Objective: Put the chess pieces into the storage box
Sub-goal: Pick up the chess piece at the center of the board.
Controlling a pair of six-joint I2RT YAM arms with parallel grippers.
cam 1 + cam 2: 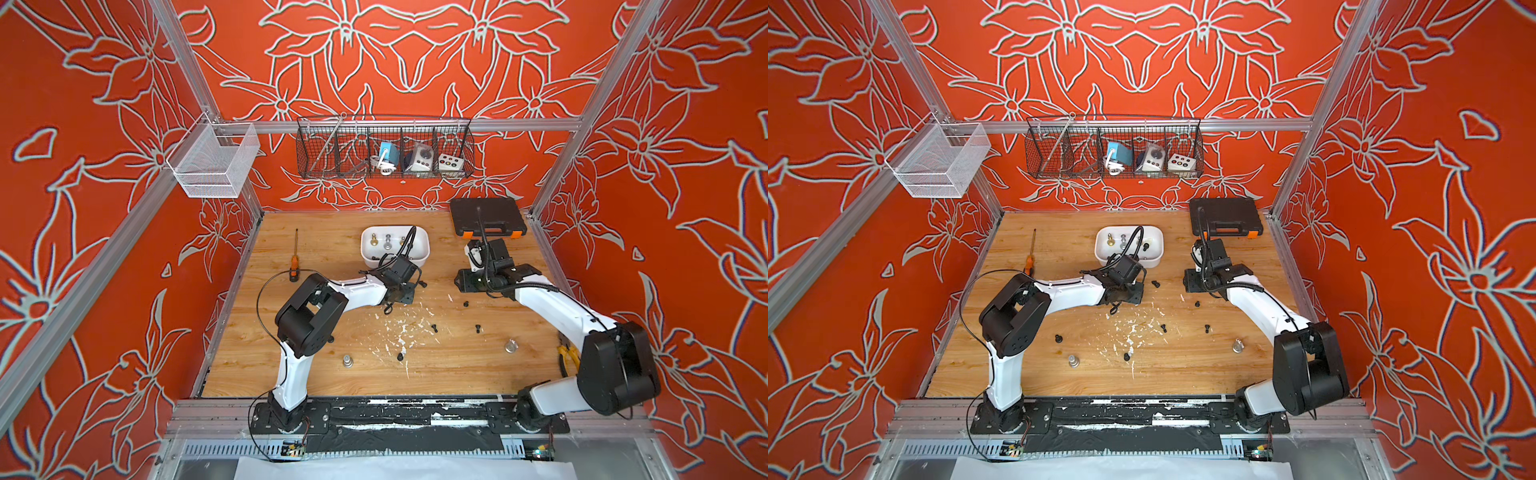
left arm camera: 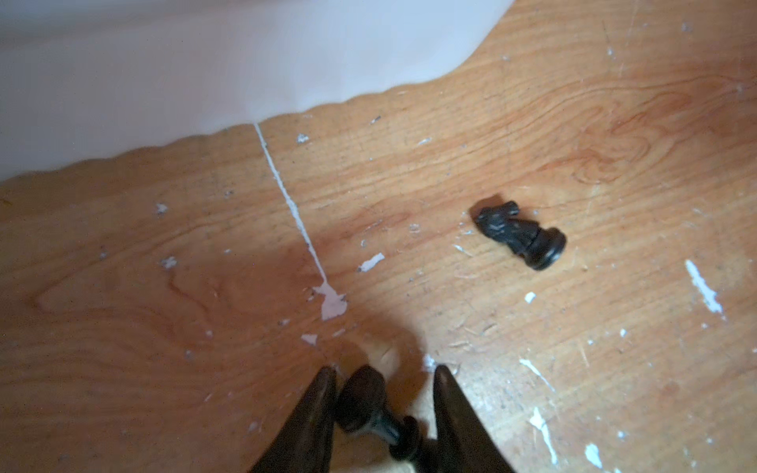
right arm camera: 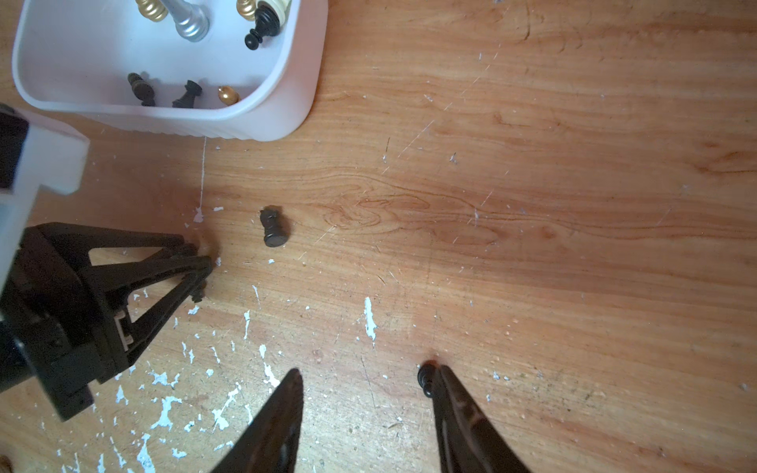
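Observation:
The white storage box (image 1: 374, 262) stands at the back of the table and holds several chess pieces (image 3: 192, 20), black, gold and silver. My left gripper (image 2: 381, 372) is down on the wood in front of it. Its jaws stand open around a black piece (image 2: 362, 403) lying there, which touches one finger. A black knight (image 2: 518, 233) lies just beyond. My right gripper (image 3: 364, 370) is open, low over the table. A small black piece (image 3: 426, 379) lies on the wood below. More black pieces (image 1: 434, 327) and two silver ones (image 1: 347, 360) are scattered nearer the front.
An orange-handled screwdriver (image 1: 295, 262) lies at the left. A black case (image 1: 486, 218) with orange latches sits at the back right. Yellow-handled pliers (image 1: 565, 355) lie partly under the right arm. Wire baskets (image 1: 384, 149) hang on the back rail.

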